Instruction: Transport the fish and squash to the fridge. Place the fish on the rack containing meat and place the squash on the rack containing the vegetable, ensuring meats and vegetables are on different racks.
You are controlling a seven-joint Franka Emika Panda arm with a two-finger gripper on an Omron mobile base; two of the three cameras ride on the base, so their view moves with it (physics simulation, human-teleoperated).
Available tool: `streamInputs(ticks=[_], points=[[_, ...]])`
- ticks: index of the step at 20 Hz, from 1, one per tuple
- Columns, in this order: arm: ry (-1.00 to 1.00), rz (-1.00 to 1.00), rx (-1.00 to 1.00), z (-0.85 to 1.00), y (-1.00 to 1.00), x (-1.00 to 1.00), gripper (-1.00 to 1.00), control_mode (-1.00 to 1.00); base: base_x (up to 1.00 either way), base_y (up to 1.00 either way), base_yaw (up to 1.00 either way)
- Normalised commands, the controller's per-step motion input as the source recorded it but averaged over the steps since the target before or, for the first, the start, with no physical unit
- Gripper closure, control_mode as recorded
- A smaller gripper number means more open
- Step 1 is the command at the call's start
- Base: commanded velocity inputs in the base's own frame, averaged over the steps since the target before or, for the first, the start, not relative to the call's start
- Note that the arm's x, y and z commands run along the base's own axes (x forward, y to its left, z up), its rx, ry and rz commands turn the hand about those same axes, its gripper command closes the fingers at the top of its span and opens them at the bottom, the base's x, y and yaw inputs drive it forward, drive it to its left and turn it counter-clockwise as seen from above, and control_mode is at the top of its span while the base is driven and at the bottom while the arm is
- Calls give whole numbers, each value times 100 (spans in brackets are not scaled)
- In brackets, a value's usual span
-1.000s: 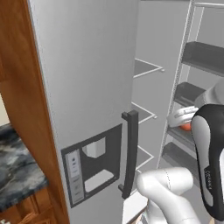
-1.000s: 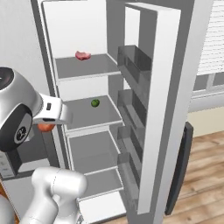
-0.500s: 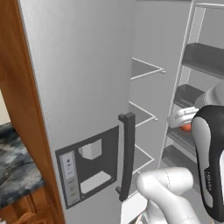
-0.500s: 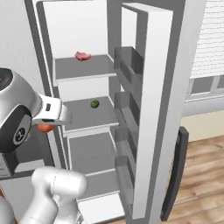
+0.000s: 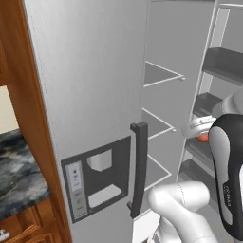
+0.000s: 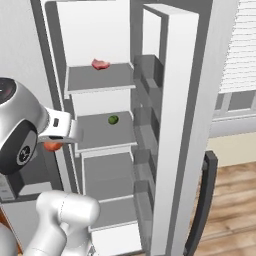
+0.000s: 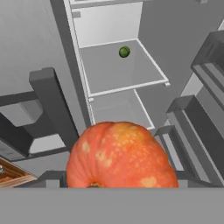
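A: What does the left base view show?

B: The tall grey fridge (image 5: 95, 95), with a closed door carrying a dispenser panel (image 5: 97, 182) and a dark vertical handle (image 5: 138, 168). To its right the other side stands open, with pale shelves inside. A sliver of the orange squash (image 5: 202, 138) peeks out beside the white arm at the right edge.

A: And the right base view?

B: The open fridge (image 6: 175, 125) compartment from the other side. A pink piece of meat (image 6: 100, 64) lies on the upper rack (image 6: 100, 80). A small green vegetable (image 6: 113, 119) sits on the rack below (image 6: 105, 135). The squash (image 6: 52, 146) shows under the arm's wrist at the left, outside the racks.

A: The hand view?

B: The squash (image 7: 120, 155) sits large at the bottom, clamped in the hand, whose fingers show on either side of it. Beyond lies the green vegetable (image 7: 124, 52) on its rack (image 7: 122, 72).
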Motion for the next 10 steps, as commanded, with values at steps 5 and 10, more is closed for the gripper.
streamInputs(ticks=[5,10], points=[[0,0,0,0,0,0,100,100,14,0,8],[0,2,0,-16,-1,39,100,-100,0,0,0]])
